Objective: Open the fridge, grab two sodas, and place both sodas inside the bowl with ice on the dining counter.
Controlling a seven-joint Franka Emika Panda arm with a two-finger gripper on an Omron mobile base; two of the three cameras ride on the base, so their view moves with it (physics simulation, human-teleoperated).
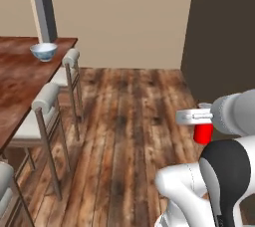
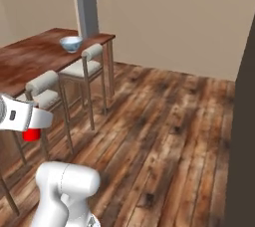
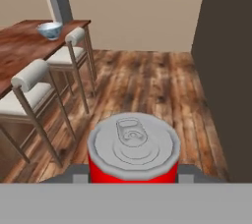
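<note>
Between the jaws [image 3: 133,176], close in the hand view, sits the red soda can [image 3: 133,152], upright with its grey lid and pull tab facing the camera; the jaws are closed partway onto its sides and have hold of it. From the left base view the can [image 1: 203,134] shows as a red patch just below the white wrist, above the plank floor [image 1: 124,131]. From the right base view it [image 2: 31,134] peeks out under the hand at the left edge.

Far to the left stands the dining counter [image 1: 20,81], dark reddish-brown and glossy. The bowl with ice [image 1: 44,51] rests near its far end, white with a blue pattern outside, well apart from the can. Its contents are too small to make out. White-cushioned stools [image 1: 47,106] line the counter's right edge. A grey pillar [image 1: 44,2] rises just behind the bowl, and a dark wall [image 1: 219,32] closes the right side of the scene.
</note>
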